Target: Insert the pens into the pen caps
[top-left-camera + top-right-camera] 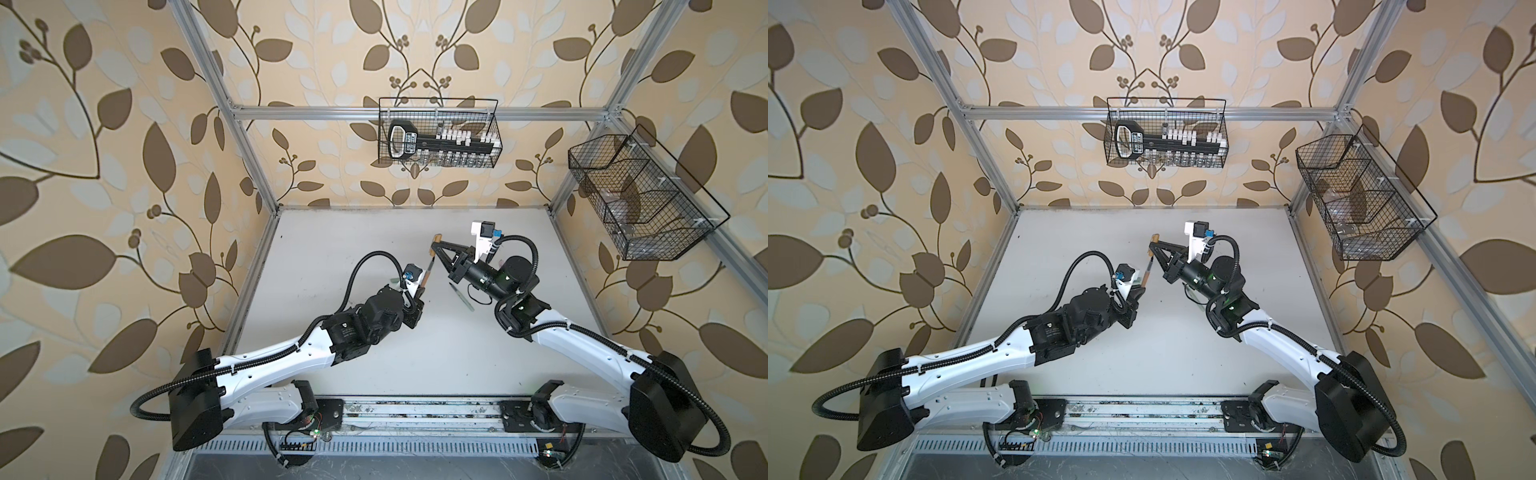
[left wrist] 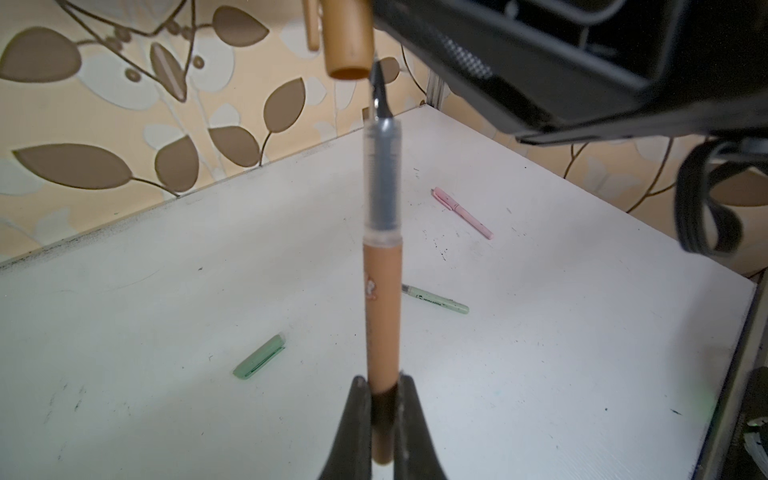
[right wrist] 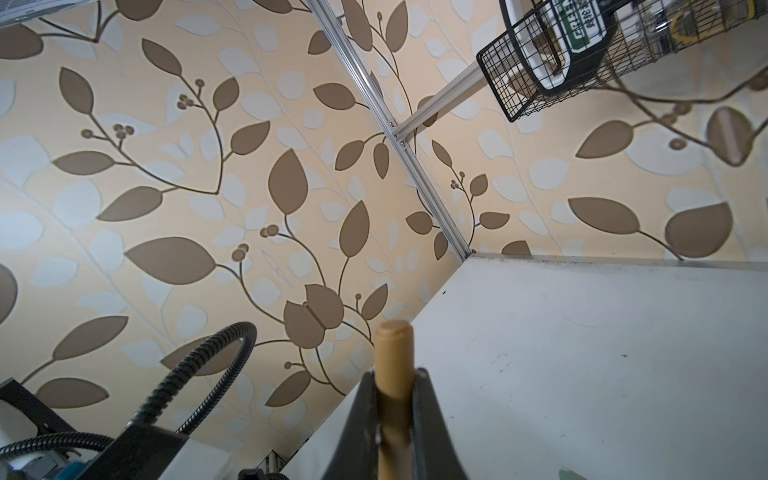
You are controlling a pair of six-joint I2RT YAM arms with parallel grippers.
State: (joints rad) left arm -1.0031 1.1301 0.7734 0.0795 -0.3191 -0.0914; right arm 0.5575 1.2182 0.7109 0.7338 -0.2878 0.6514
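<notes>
My left gripper [image 2: 383, 382] is shut on the lower barrel of the tan-brown pen [image 2: 382, 311], whose dark tip points at the other arm. My right gripper [image 3: 392, 378] is shut on the tan-brown pen cap [image 3: 394, 361]. In the left wrist view the pen's tip sits just beside the open mouth of that cap [image 2: 348, 41], not inside it. In both top views the pen [image 1: 428, 272] [image 1: 1148, 272] and cap [image 1: 436, 241] [image 1: 1154, 241] meet above mid-table. A pale green pen [image 2: 436, 300] [image 1: 461, 295], a green cap [image 2: 258, 357] and a pink pen [image 2: 462, 212], apparently capped, lie on the table.
The white table [image 1: 353, 249] is walled by leaf-patterned panels and an aluminium frame. A wire basket [image 1: 440, 133] with tools hangs on the back wall. Another wire basket [image 1: 640, 195] hangs on the right wall. The right arm's cable loops hang close to the pen.
</notes>
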